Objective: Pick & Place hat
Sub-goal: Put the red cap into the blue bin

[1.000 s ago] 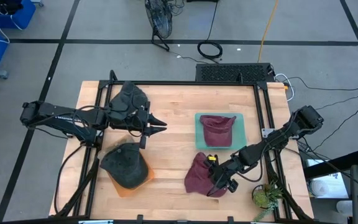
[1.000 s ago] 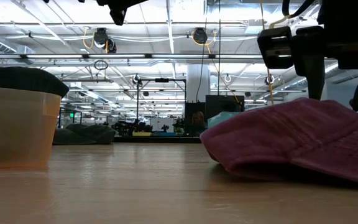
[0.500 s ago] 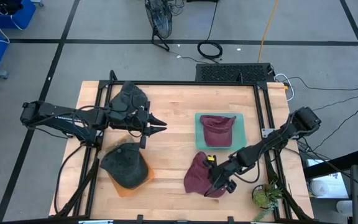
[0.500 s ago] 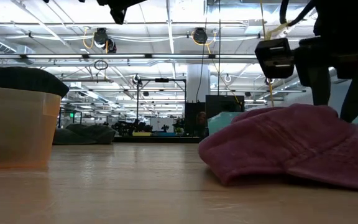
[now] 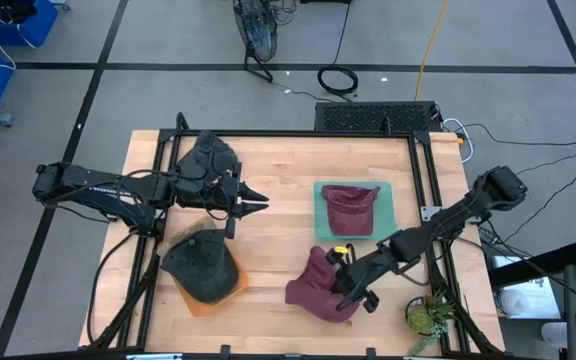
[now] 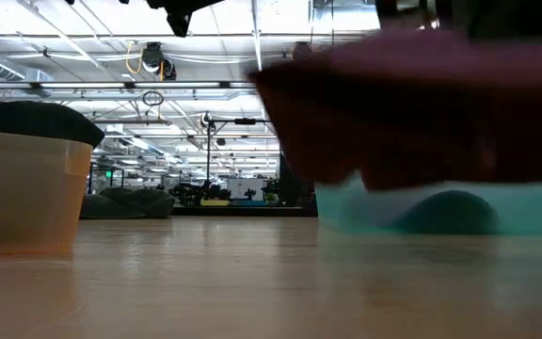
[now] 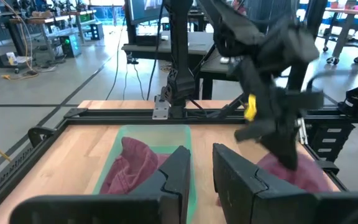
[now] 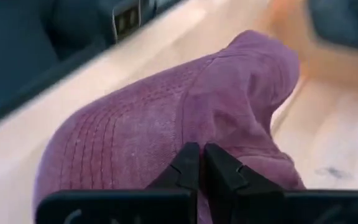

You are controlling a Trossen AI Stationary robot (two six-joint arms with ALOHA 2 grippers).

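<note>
A maroon hat [image 5: 313, 290] hangs near the table's front right, lifted off the wood in the low view [image 6: 412, 104], with my right gripper [image 5: 351, 287] shut on it. A second maroon hat [image 5: 350, 208] lies on a green tray [image 5: 320, 190] farther back. A dark hat [image 5: 203, 265] caps an orange tub [image 6: 17, 193] at the near left, and another dark hat [image 5: 208, 155] lies at the far left. My left gripper [image 5: 253, 200] hovers mid-table, fingers a little apart, holding nothing. My right gripper pinches a bunched fold of the maroon hat's crown cloth [image 8: 194, 134] between its two fingers [image 8: 185, 163]. The fingers come at it slanting down from the table's right side. The hat is lifted clear of the table and droops around the fingers.
The green tray shows as a teal box [image 6: 440, 209] behind the lifted hat. A small potted plant [image 5: 428, 315] stands at the near right corner. Black frame rails [image 5: 423, 170] run along the table's sides. Bare wood [image 5: 268, 250] lies between the two arms.
My right gripper has shut on the maroon hat's crown and risen, drifting a little toward the table's left. The hat, lying on the wood a second ago, is now lifted clear and has shifted left with the gripper.
</note>
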